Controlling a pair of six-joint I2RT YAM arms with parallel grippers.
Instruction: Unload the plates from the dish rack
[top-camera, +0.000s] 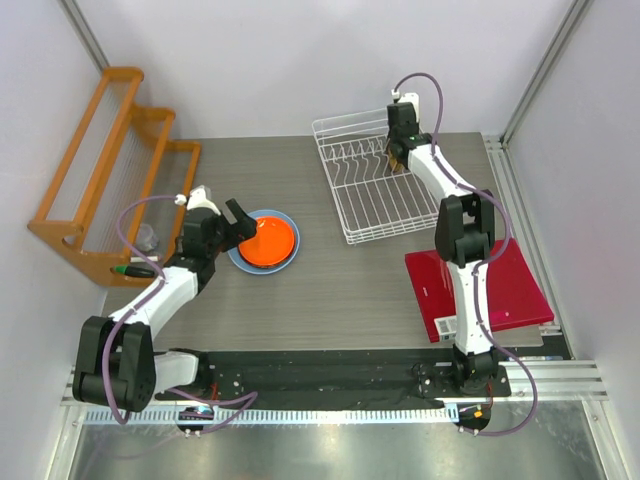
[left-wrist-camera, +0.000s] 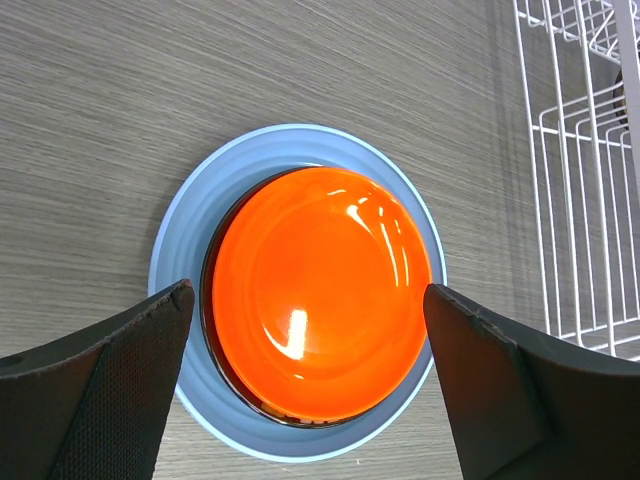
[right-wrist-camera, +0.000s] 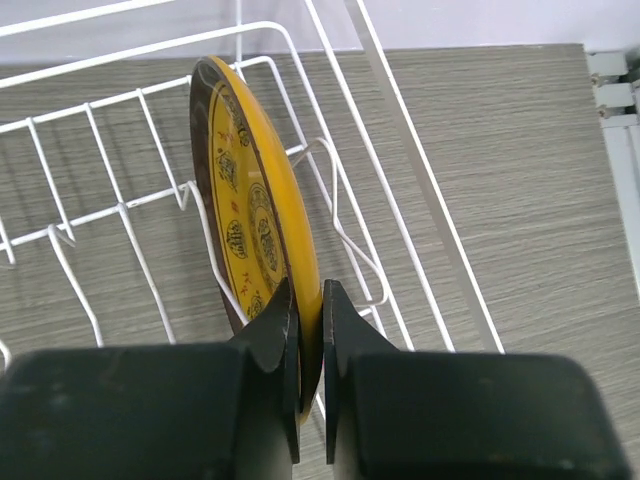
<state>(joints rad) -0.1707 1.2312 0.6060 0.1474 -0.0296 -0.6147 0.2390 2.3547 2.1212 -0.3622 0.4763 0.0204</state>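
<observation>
while the right gripper (right-wrist-camera: 311, 300) pinched the lower rim of the yellow-brown patterned round plate (right-wrist-camera: 250, 200), its two fingers were pressed together on either face of the rim, and that plate stood upright between the tines in the far right corner of the white wire dish rack (top-camera: 375, 215). the rack sat against the far edge of the grey wood-grain table (top-camera: 350, 290), right of centre. no other plate showed among its tines in the top view, so this looked to be the last one to come out

toward the left edge of the table, well apart from the rack, the plain orange round plate (top-camera: 268, 240) lay flat inside the larger light blue round plate (left-wrist-camera: 180, 250). a thin dark rim (left-wrist-camera: 207, 300) showed between the two; it may have been the dark red floral plate sandwiched in the stack, though too little of it was visible to be sure. the left gripper (left-wrist-camera: 308, 292) hung just above the stack with its fingers spread wide, one to each side of the orange plate, touching nothing and holding nothing

judged from this layout, most of the unloading was done: at least two plates, probably three, were already stacked on the table. what remained was to lift the yellow-brown plate clear of the tines and set it down outside the rack
</observation>
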